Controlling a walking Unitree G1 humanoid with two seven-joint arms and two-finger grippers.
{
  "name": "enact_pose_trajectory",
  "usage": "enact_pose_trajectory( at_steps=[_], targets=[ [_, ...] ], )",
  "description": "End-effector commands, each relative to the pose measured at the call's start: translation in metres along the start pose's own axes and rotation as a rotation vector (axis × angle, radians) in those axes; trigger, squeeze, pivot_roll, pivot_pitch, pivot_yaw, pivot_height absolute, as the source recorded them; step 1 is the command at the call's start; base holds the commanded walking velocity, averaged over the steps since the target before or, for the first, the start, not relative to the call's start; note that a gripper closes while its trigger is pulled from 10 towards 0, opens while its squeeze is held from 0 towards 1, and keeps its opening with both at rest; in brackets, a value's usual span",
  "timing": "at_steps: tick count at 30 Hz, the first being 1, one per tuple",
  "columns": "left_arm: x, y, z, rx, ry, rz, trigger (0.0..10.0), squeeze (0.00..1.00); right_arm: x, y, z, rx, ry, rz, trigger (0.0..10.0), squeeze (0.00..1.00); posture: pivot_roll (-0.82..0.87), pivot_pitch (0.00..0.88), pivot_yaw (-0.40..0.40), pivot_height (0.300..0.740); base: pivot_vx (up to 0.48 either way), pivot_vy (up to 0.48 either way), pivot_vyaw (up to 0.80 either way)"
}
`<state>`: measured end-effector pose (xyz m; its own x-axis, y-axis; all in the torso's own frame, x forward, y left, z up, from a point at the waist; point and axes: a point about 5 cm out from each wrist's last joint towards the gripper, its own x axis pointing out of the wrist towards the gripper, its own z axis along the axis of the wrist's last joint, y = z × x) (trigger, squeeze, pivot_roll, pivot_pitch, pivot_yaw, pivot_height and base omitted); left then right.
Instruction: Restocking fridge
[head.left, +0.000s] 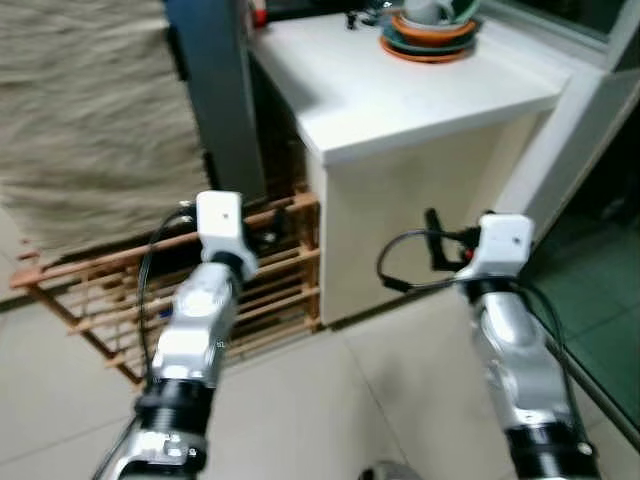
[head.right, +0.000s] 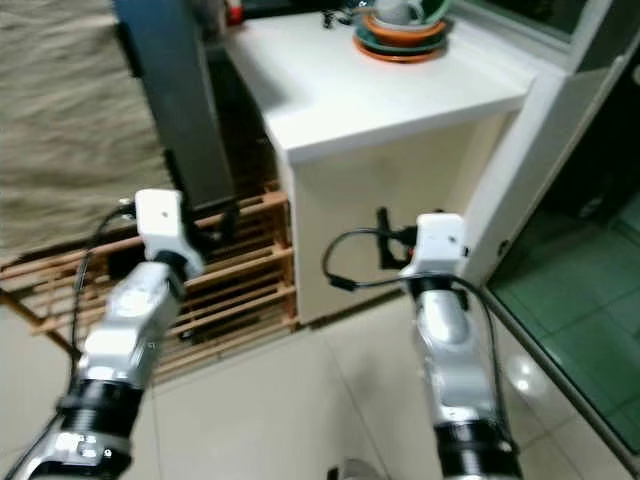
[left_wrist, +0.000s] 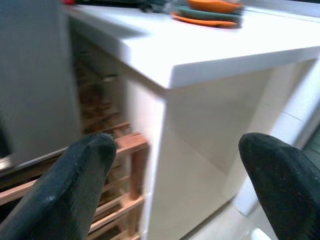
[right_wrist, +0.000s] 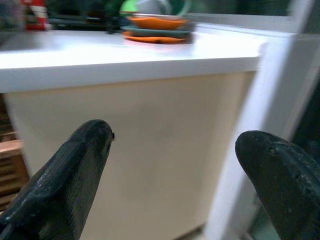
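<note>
Both silver arms reach forward at about waist height toward a white counter (head.left: 400, 100). My left gripper (left_wrist: 180, 155) is open with nothing between its fingers, and it faces the counter's corner beside a wooden slatted rack (head.left: 270, 290). My right gripper (right_wrist: 175, 145) is also open and empty, pointing at the counter's cream side panel (right_wrist: 150, 150). On the counter's far end sits a stack of orange and green dishes (head.left: 430, 35) with a bowl on top. A tall grey-blue panel (head.left: 215, 90) stands left of the counter.
A beige woven surface (head.left: 90, 110) hangs at the left behind the rack. A small red object (head.left: 260, 14) stands at the counter's back. To the right, a white door frame (head.left: 560, 130) borders a dark green floor (head.left: 600, 300). Pale floor tiles (head.left: 330, 410) lie under the arms.
</note>
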<state>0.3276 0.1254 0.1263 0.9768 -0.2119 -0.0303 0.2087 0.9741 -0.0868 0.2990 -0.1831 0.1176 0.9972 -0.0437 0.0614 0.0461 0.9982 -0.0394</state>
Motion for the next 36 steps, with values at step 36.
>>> enact_pose_trajectory(
  at_steps=[36],
  targets=[
    [0.014, 0.006, 0.013, 0.016, -0.032, 0.024, 10.0, 0.0, 0.01, -0.015, 0.001, 0.098, -0.006, -0.101, 10.0, 0.0, -0.12, 0.0, 0.01, 0.74, 0.0, 0.0, -0.72]
  ],
)
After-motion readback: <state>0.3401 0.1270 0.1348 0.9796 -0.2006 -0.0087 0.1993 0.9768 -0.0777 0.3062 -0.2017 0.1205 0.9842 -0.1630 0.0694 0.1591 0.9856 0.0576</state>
